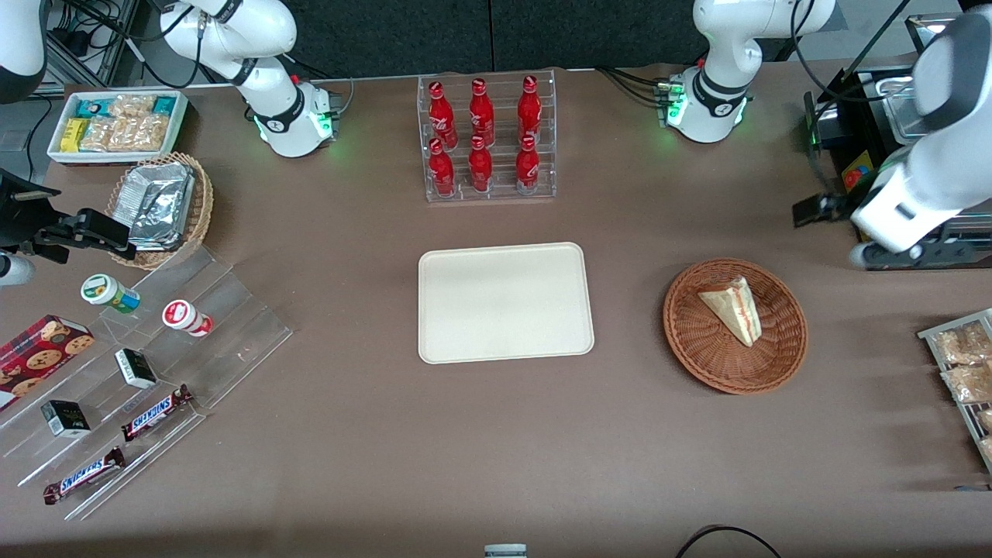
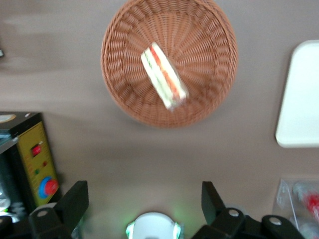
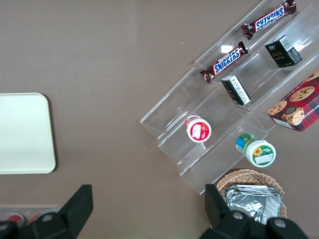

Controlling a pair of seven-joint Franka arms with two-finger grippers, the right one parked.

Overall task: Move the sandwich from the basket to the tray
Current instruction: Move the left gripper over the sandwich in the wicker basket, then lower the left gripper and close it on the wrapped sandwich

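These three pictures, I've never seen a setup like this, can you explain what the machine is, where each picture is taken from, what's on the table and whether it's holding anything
The machine is a pair of white robot arms bolted to a brown table. One picture looks down on the whole table from the front. The other two come from cameras on the arms' wrists, looking straight down past the black fingers.

In the middle lies a cream tray with nothing on it. Toward the working arm's end sits a reddish wicker basket with a wrapped sandwich in it. Farther from the front camera than the tray stands a clear rack of red bottles. Toward the parked arm's end are snack shelves and a smaller basket of foil packets.

The working arm's end effector hangs open above the table beside the basket, holding nothing.
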